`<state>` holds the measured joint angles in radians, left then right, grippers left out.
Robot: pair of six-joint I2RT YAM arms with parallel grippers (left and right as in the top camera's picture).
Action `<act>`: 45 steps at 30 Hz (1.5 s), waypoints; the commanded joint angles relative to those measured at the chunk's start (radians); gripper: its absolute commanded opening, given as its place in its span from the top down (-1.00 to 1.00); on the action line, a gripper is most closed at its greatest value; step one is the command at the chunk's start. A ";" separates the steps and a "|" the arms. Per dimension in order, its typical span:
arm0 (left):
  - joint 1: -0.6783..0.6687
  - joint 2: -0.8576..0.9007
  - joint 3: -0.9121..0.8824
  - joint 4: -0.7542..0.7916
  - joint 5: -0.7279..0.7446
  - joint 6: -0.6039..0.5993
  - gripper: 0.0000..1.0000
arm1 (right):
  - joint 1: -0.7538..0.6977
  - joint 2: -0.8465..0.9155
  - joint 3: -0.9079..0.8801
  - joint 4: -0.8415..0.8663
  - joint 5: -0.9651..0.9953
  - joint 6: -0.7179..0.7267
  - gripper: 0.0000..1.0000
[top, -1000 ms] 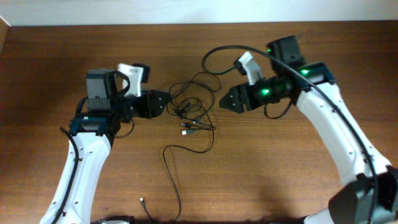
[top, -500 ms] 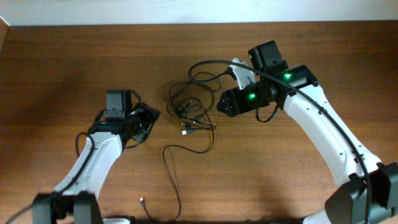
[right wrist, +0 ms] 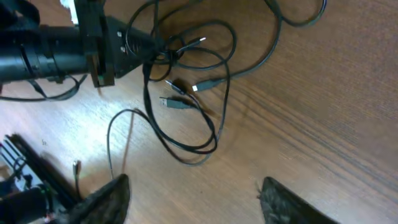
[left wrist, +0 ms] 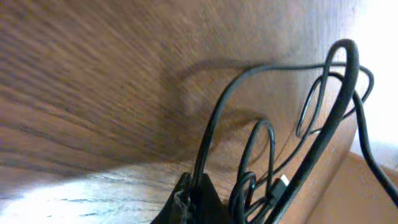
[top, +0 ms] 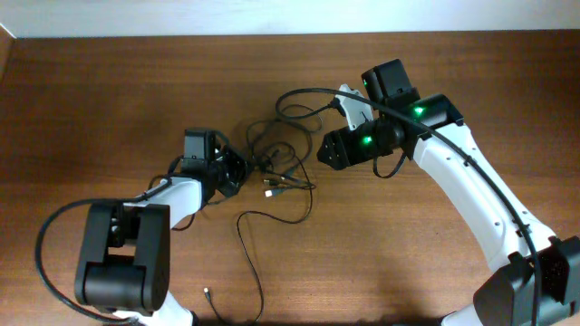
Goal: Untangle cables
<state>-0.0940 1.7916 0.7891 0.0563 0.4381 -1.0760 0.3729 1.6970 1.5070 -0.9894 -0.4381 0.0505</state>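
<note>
Brown wooden desk [top: 109,100] fills the overhead view, with a pale wall strip at the far edge. At the centre, the left end effector [top: 231,172] is closed to its narrowest. In its wrist view a thin strand appears to run straight into its tip [left wrist: 194,190], so it seems to pinch the left side of the cables [top: 265,161]. The cables lie as a knotted bundle in the middle of the desk, between the two arms, and one long strand [top: 249,244] trails toward the near edge. The right end effector [top: 324,149] hangs just beside the bundle on the other side with its jaws wide and nothing between them [right wrist: 196,199]. The step in hand is probably taking a first hold. The next move likely calls for the right one to catch another loop and pull apart gently. Compared with half a second ago, the left arm has moved in to the bundle and closed, while the right arm has stayed in place.
</note>
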 commanded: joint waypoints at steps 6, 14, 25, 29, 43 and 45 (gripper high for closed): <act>0.081 -0.197 -0.003 -0.069 0.127 0.128 1.00 | 0.100 -0.002 0.005 -0.062 -0.074 -0.168 -0.37; 0.086 -0.518 -0.003 -0.234 0.089 0.129 1.00 | 0.183 -0.002 0.005 0.037 -0.135 -0.253 -0.40; 0.086 -0.577 -0.003 -0.233 0.127 0.131 1.00 | 0.244 0.000 -0.008 0.213 -0.127 -0.107 -0.28; 0.086 -0.577 -0.003 -0.233 0.146 0.131 1.00 | 0.286 0.053 -0.030 0.264 0.008 0.024 -0.07; 0.085 -0.572 -0.003 -0.401 -0.002 0.192 1.00 | 0.166 0.058 0.009 0.437 -0.480 0.031 0.92; 0.068 -0.559 -0.003 -0.390 -0.006 0.192 1.00 | 0.135 0.026 0.009 0.475 -0.644 0.029 0.92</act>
<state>-0.0097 1.2339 0.7868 -0.3367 0.4904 -0.9169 0.5488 1.8194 1.4769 -0.5549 -0.7822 0.0937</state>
